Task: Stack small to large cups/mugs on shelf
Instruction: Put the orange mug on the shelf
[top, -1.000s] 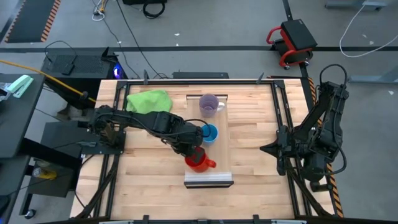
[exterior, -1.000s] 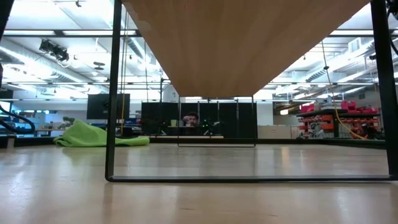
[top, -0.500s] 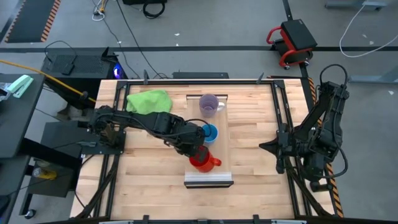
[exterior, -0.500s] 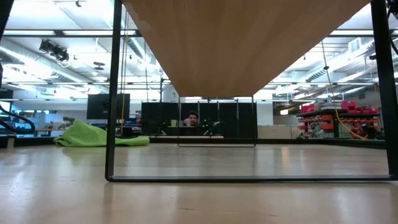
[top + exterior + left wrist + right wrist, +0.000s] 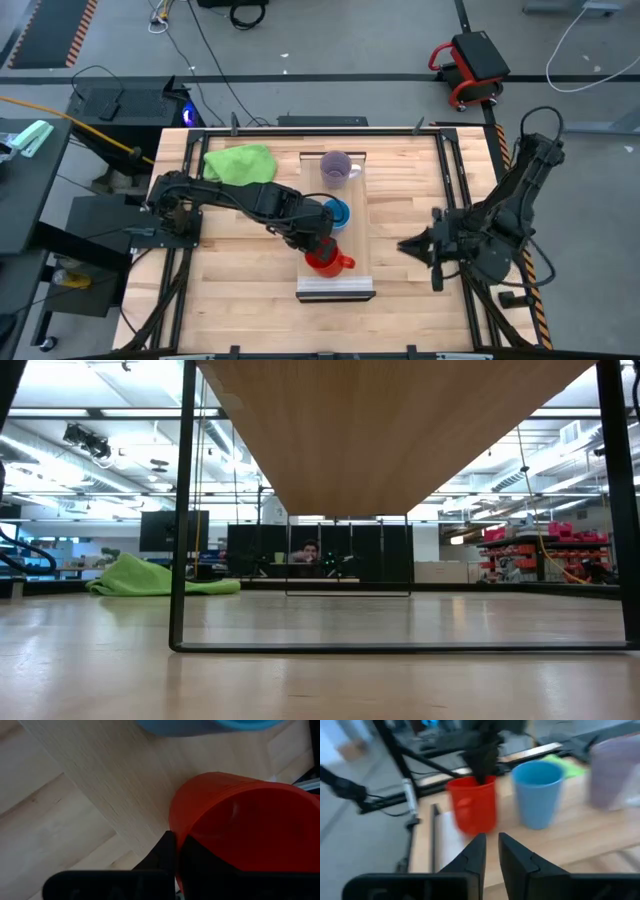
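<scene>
From above we see the whole bench (image 5: pixel 240 290), a pale butcher-block top, with the shelf (image 5: pixel 358 240) lying along its middle as a long narrow light-wood board, a grey metal strip at its near end. The three cups stand in a row on it: the translucent purple mug (image 5: pixel 337 167) at the far end, the blue cup (image 5: pixel 338 213) in the middle, the red mug (image 5: pixel 324 262) nearest the metal strip. All three look empty from above. A crumpled green cloth (image 5: pixel 239 161) lies on the bench beside the far end of the shelf.

The left gripper (image 5: pixel 320 247) reaches in over the shelf and is at the red mug's rim. The left wrist view shows the grip closest: a dark finger (image 5: pixel 165 852) is pressed against the outside of the smooth, glossy red wall, and the fingers are closed on the rim. That view also shows the mug's bare red inside and the blue cup's edge (image 5: pixel 200 726) just beside it.

The right gripper (image 5: pixel 412 246) hangs over the bench well apart from the shelf. Its own view shows the fingers (image 5: pixel 474 855) slightly spread, holding nothing, and looks level at the red mug (image 5: pixel 472 805), the blue cup (image 5: pixel 537 792) and the purple mug (image 5: pixel 615 770) standing upright side by side.

The low view shows the shelf's wooden underside (image 5: pixel 400 430) on thin black legs, and the cloth (image 5: pixel 150 577).
</scene>
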Motion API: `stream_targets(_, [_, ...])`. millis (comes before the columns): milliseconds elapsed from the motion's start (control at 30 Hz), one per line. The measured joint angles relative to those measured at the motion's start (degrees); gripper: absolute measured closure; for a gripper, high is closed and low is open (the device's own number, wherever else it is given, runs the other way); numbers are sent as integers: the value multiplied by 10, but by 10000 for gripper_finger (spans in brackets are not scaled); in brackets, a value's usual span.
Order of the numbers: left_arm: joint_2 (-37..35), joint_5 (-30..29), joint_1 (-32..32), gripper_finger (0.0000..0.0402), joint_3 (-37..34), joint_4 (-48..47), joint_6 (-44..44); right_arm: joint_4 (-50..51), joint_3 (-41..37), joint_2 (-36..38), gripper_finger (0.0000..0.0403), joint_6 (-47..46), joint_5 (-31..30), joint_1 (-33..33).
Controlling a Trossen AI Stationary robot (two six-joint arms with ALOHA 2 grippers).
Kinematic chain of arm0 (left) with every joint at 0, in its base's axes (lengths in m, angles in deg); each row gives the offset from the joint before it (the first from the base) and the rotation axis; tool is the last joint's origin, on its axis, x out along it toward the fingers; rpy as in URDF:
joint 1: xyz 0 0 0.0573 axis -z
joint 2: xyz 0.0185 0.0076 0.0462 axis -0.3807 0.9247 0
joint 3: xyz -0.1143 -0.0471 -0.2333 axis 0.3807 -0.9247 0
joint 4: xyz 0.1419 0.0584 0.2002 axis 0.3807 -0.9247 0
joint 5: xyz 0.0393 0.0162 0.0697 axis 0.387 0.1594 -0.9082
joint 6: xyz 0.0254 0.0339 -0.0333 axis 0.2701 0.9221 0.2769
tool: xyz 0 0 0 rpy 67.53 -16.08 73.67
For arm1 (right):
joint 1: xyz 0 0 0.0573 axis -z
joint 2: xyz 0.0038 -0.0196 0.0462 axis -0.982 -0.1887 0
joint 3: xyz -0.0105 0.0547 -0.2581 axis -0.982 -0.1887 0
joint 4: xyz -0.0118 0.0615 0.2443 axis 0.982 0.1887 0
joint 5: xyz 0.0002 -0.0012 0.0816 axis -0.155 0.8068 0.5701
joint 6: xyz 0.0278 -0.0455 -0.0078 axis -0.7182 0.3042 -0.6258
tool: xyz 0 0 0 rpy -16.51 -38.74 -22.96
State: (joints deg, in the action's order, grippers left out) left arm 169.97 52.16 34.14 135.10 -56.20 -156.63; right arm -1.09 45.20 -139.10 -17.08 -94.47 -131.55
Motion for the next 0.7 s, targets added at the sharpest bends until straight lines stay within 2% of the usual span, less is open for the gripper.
stream_targets(133, [0, -1, -1, 390, 0, 0, 5, -198, -104, -1, 337, 66, 31, 4])
stream_targets(233, [0, -3, -1, 390, 0, 0, 4, -281, -145, -1, 337, 90, 34, 29])
stream_targets(333, [0, -3, -1, 390, 0, 0, 4, -286, -151, -5, 342, 108, 57, 68])
stream_targets(467, [0, -8, -1, 390, 0, 5, 3, -318, -140, -32, 345, 171, 153, 114])
stream_targets(700, [0, -17, -1, 390, 0, 24, 2, -356, -131, -67, 346, 213, 185, 123])
